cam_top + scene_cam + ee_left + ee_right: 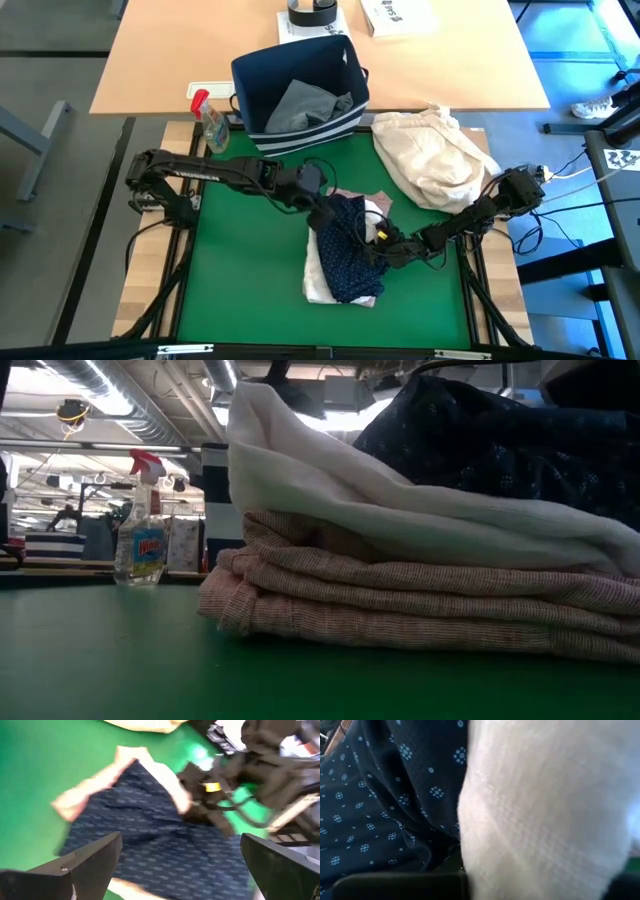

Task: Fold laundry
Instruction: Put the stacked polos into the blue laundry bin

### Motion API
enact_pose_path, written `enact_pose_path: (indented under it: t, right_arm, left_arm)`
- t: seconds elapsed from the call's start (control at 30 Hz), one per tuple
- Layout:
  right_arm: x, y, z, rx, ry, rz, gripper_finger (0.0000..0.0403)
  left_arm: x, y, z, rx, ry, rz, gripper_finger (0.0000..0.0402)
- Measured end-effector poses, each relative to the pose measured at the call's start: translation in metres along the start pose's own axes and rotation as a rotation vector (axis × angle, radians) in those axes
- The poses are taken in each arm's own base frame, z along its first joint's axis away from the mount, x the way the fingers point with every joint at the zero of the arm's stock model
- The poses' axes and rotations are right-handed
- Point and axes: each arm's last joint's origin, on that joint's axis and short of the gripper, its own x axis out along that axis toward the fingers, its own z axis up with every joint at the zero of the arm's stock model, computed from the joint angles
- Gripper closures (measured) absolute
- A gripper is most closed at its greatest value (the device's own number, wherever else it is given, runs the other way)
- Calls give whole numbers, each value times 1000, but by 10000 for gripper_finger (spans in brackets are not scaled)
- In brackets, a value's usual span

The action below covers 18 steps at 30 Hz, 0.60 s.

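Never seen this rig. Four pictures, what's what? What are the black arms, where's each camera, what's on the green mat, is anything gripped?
Two dark robot arms with two-finger grippers, folding laundry. The high view looks down at a slant; the low view sits at mat level; each wrist view looks past one arm's own fingers.

On the green mat lies a stack: pale pink top at the bottom, white shirt on it, navy dotted shirt on top. Behind are a cream cloth bundle, a navy bin and a spray bottle.

The left gripper hangs open above the navy shirt. The right gripper is at the stack's edge, pressed into navy and white fabric; a grip looks likely, not certain.
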Motion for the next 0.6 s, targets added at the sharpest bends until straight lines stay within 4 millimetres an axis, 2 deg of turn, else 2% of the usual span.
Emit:
enact_pose_path:
  t: [0.1, 0.2, 0.33, 0.47, 0.6]
  right_arm:
    - [0, 0, 0, -15, 4, 1, 339]
    - [0, 0, 0, -21, 8, 2, 339]
    - [0, 0, 0, -24, 9, 4, 339]
    - [0, 0, 0, -25, 10, 4, 339]
    - [0, 0, 0, -27, 14, 7, 339]
  left_arm:
    - [-1, -9, -5, -44, 18, -50, 1]
    - [10, -9, -16, -113, 82, 8, 1]
    - [34, -1, -44, -135, 231, 211, 1]
    - [63, 3, -66, -168, 268, 214, 1]
    - [89, 21, -82, -242, 253, 211, 1]
